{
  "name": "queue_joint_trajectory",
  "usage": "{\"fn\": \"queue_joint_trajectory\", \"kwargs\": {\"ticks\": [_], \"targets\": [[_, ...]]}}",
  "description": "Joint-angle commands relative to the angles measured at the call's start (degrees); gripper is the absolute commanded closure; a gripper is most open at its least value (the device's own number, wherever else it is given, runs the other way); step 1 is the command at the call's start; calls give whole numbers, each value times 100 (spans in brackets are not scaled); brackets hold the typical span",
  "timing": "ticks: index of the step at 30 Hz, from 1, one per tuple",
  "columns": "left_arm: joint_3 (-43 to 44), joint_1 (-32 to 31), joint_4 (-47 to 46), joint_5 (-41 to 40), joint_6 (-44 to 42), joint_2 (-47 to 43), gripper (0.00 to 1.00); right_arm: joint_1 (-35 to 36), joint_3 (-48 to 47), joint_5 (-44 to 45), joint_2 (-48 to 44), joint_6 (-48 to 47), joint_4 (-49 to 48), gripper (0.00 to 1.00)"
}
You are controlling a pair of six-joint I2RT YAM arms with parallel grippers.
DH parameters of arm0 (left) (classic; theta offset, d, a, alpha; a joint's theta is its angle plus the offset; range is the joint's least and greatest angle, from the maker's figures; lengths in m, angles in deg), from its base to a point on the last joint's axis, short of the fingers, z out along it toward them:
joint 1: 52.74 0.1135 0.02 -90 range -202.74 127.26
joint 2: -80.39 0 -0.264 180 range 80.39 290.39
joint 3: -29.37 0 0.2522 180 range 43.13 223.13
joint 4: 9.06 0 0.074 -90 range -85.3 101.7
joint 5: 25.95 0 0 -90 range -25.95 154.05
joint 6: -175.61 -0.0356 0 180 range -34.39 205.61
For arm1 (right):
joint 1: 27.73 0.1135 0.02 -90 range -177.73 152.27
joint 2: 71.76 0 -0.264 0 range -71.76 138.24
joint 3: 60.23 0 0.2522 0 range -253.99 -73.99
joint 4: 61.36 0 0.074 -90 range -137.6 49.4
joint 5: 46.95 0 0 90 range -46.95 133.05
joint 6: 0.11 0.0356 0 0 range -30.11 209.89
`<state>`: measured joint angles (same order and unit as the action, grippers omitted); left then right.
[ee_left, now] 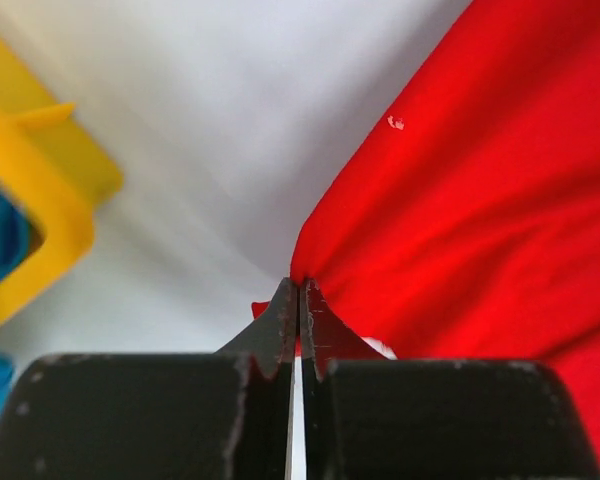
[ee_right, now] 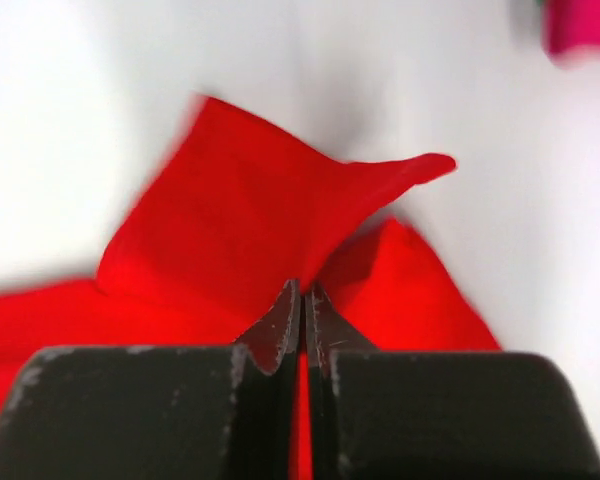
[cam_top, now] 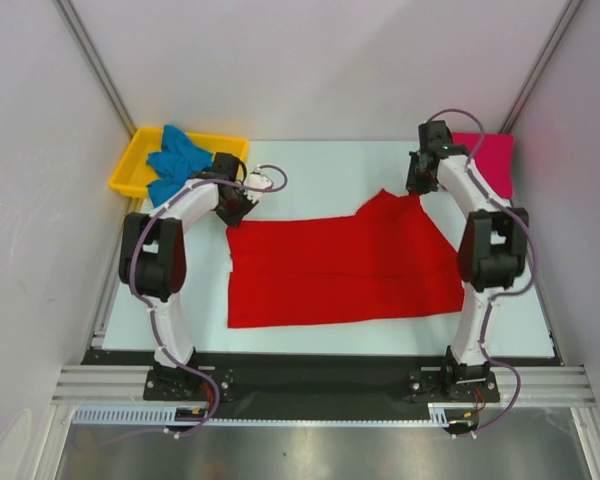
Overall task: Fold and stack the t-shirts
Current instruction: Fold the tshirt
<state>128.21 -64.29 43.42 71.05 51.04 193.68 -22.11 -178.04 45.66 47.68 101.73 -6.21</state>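
A bright red t-shirt (cam_top: 340,268) lies spread across the middle of the table. My left gripper (cam_top: 238,210) pinches its far left corner; in the left wrist view the red cloth (ee_left: 460,200) bunches at the shut gripper (ee_left: 300,290). At the far right corner, by a sleeve, my right gripper (cam_top: 416,190) is shut on the shirt, and the right wrist view shows the gripper (ee_right: 302,292) with red cloth (ee_right: 240,220) gathered between its tips. A blue t-shirt (cam_top: 175,160) lies crumpled in the yellow tray (cam_top: 126,172). A magenta-pink t-shirt (cam_top: 490,160) sits at the back right.
The yellow tray (ee_left: 50,210) stands at the back left, close to my left gripper. The pink shirt (ee_right: 580,25) lies just beyond my right gripper. Grey walls enclose the table on three sides.
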Motion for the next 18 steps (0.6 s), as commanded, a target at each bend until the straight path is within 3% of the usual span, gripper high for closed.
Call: {"fn": "queue_joint_trajectory", "kwargs": {"ticks": [1,10,14,18], "targets": [[-350,30,-260,-24,-445,-973,100,114,1182,634,-1412,-120,-139,100],[-1976,-189,109,574,-1131,-2145,100,237,3941,1110,-3609,653,10,100],[-2609,-251,180,697,-1193,-2338,100,299,4726,996,-3901,1109,-104,100],[-2663,-435,197,811,-1131,-2435,100,167,5175,908,-3981,1488,-315,100]]}}
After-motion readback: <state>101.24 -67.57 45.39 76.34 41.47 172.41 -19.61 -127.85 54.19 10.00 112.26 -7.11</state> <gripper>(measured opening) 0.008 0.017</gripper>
